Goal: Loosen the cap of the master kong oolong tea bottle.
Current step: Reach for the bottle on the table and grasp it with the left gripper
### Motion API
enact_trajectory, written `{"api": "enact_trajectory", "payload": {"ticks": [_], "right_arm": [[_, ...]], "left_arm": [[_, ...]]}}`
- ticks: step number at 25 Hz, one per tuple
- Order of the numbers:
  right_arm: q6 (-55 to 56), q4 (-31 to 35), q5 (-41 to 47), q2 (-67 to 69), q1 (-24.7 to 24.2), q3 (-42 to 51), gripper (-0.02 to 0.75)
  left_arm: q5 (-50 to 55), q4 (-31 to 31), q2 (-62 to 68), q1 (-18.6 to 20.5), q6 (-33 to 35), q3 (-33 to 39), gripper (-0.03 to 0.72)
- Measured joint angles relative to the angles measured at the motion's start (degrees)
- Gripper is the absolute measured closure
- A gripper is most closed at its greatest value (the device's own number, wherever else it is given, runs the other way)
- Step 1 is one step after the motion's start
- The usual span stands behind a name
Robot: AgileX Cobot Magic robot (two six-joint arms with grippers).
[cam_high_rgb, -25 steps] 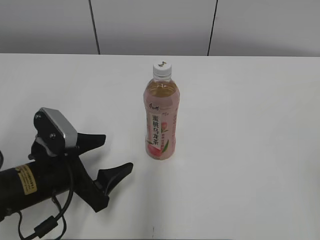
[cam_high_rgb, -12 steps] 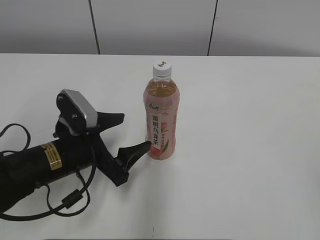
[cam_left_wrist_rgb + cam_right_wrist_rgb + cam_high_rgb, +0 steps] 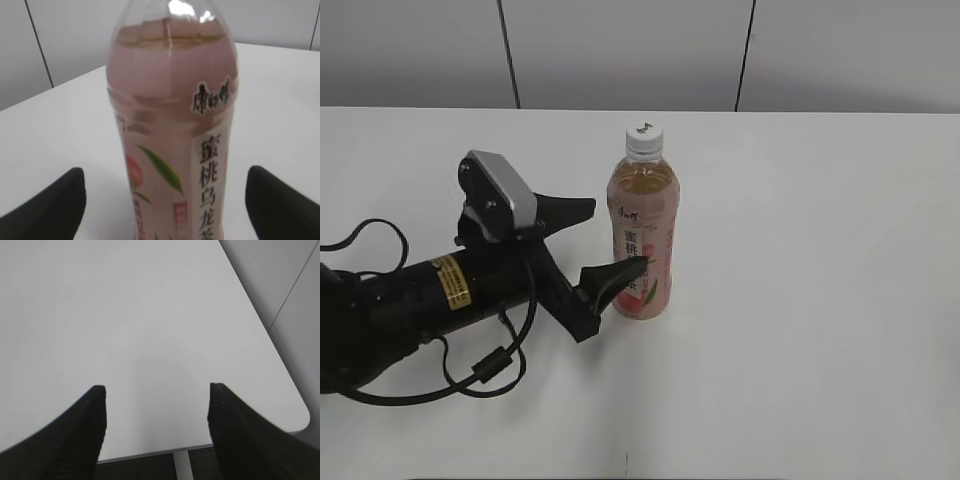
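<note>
Since a second ago my left end effector [image 3: 607, 243] has advanced from the table's near-left area to the bottle [image 3: 642, 235], its fingers now reaching the lower label. Fingers spread apart, one on either side of the bottle [image 3: 172, 130]; whether the near fingertip [image 3: 620, 273] touches the label cannot be judged from the exterior view. Bottle upright near the middle of the white table [image 3: 820, 300], holding amber tea. Cap [image 3: 645, 139] white, seated on the neck, with nothing gripping it. My right end effector [image 3: 156, 412], seen in its wrist view only, hangs with fingers apart over bare table [image 3: 150, 315] by a rounded corner.
</note>
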Motion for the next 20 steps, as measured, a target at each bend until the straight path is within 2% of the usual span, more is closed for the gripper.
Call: {"api": "enact_trajectory", "payload": {"ticks": [3,9,20], "right_arm": [[0.0,0.0,0.0,0.0,0.0,0.0,0.255],[0.0,0.0,0.0,0.0,0.0,0.0,0.255],[0.0,0.0,0.0,0.0,0.0,0.0,0.255]], "left_arm": [[0.0,1.1,0.1,0.0,-2.6,-1.6,0.102],[-0.2,3.9,2.1,0.0,-3.6,-3.6,0.104],[0.8,4.2,3.0,-0.5,-4.1,-8.6,0.106]]}}
